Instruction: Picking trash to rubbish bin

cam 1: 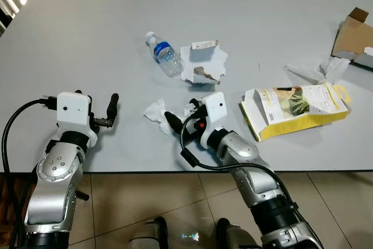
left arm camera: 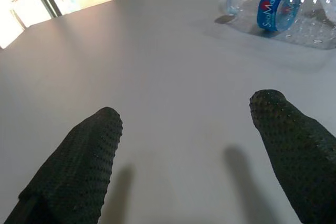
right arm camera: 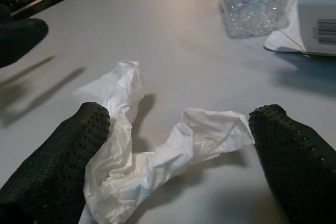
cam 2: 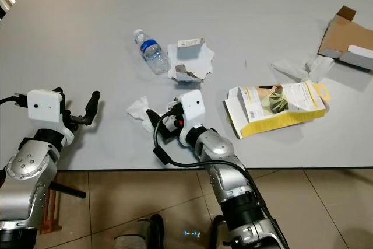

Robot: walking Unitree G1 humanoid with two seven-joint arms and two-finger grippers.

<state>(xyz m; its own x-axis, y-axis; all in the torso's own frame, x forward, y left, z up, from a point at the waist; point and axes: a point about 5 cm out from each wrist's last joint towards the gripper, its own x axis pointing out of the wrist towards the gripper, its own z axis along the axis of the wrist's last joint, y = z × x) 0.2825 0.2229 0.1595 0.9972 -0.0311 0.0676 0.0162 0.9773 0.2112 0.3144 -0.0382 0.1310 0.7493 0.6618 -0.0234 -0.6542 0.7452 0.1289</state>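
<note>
The clear plastic bottle lying on the table carries a blue label that reads "SeaMaster" in white letters. A white torn box beside it bears a black barcode, its digits too small to read. The yellow carton has print that seems to be text but cannot be made out.

The plastic bottle lies well beyond the right gripper's fingers, its cap end cut off by the picture's edge; past the left gripper's fingers its base runs out of frame too. Beside it, the torn white packet is cut by the edge, and its barcode print is too small to read. The crumpled tissue between the right fingers passes out of the frame at its near end. The brown carton, far from both grippers, is clipped at the picture's right edge.
</note>
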